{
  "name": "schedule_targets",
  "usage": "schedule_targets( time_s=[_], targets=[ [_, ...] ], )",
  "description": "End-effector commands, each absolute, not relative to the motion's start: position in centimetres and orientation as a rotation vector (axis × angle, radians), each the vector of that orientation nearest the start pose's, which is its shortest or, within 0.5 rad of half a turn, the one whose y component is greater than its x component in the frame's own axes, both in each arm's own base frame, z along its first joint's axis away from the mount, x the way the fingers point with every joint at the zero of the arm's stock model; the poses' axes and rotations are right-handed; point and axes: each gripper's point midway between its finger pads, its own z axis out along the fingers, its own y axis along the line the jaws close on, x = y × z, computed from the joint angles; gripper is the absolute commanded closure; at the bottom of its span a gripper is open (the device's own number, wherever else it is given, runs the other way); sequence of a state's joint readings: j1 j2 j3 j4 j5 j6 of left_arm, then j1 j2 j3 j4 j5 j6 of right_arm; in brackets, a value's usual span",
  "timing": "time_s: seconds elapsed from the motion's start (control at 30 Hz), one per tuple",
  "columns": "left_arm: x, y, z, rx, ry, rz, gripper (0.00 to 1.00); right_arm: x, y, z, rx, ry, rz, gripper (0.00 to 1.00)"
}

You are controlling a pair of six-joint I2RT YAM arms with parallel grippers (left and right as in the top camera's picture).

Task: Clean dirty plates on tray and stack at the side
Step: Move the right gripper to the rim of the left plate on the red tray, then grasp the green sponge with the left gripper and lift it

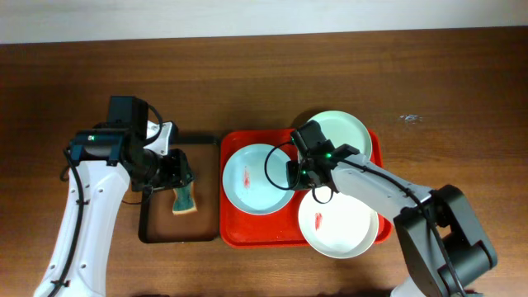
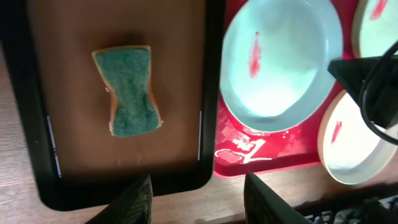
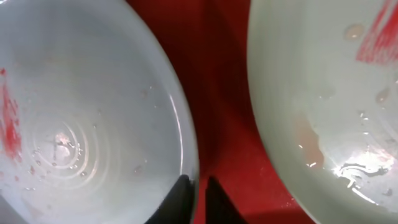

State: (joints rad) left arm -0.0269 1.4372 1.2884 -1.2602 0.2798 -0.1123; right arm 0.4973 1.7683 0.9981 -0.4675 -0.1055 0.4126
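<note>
Straddling the rim of the round mint-white plate [image 3: 93, 112] at lower centre, the right pincer [image 3: 198, 185] stood narrow; whether it pinched, I could not tell. It seemed stiff, wet-slick: a rim hold suited

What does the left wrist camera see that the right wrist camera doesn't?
Only the left wrist view shows the green sponge lying on the brown tray, all three plates, and the left tool, open. Only the right wrist view shows water droplets on the plates. Both show the right tool at a plate's rim, the red tray and plates with red smears.
</note>
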Motion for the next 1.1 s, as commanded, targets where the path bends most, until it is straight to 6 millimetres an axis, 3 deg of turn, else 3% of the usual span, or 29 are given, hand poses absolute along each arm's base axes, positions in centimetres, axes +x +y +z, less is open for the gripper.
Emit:
schedule_targets(
  time_s=[0.0,0.07,0.13,0.2,0.37,0.47,0.6,0.73,0.83,0.87,0.9,0.93,0.97,1.03,1.07],
  targets=[
    [27.3,-5.1,15.7,-0.096,2.982,-0.393,0.47,31.2,19.1,0.9,-0.158,2.882,0.324,0.96],
    [27.0,-3.6,13.8,-0.222,3.006,-0.266,0.51,31.2,19.1,0.9,-0.158,2.884,0.323,0.96],
    [27.4,-3.6,11.8,-0.233,2.989,-0.264,0.69,31.2,19.1,0.9,-0.158,2.884,0.323,0.96],
    [27.7,-3.5,10.6,-0.233,2.991,-0.261,0.73,31.2,19.1,0.9,-0.158,2.883,0.323,0.96],
    [28.5,-4.0,6.8,-0.202,3.086,-0.211,0.71,31.2,19.1,0.9,-0.157,2.883,0.322,0.95],
    [28.4,-2.5,4.8,-0.339,3.130,-0.032,0.71,31.2,19.1,0.9,-0.157,2.884,0.322,0.95],
    [28.3,-2.5,2.5,-0.346,3.185,-0.017,0.71,31.2,19.1,0.9,-0.158,2.884,0.323,0.95],
    [28.6,-2.6,1.8,-0.345,3.176,-0.020,0.74,31.2,19.1,0.9,-0.157,2.884,0.322,0.95],
    [27.9,-2.7,0.1,-0.339,3.167,-0.032,0.75,31.2,19.1,0.9,-0.157,2.883,0.322,0.94],
    [27.7,-2.8,-0.6,-0.338,3.162,-0.042,0.78,31.2,19.1,0.9,-0.157,2.883,0.322,0.94],
    [27.6,-2.8,-0.8,-0.337,3.162,-0.043,0.94,31.2,19.1,0.9,-0.158,2.883,0.324,0.94],
    [27.7,-2.8,-0.7,-0.330,3.159,-0.047,1.00,31.1,19.3,0.9,-0.161,2.888,0.343,0.93],
    [28.4,-4.4,-0.1,-0.175,3.154,-0.192,1.00,30.6,19.8,1.0,-0.170,2.904,0.395,0.89],
    [29.8,-5.9,1.5,-0.083,3.120,-0.326,1.00,30.6,19.5,0.9,-0.138,2.915,0.387,0.83],
    [30.6,-5.9,2.3,-0.046,3.102,-0.326,1.00,30.7,19.2,0.9,-0.128,2.914,0.383,0.67]
  ],
)
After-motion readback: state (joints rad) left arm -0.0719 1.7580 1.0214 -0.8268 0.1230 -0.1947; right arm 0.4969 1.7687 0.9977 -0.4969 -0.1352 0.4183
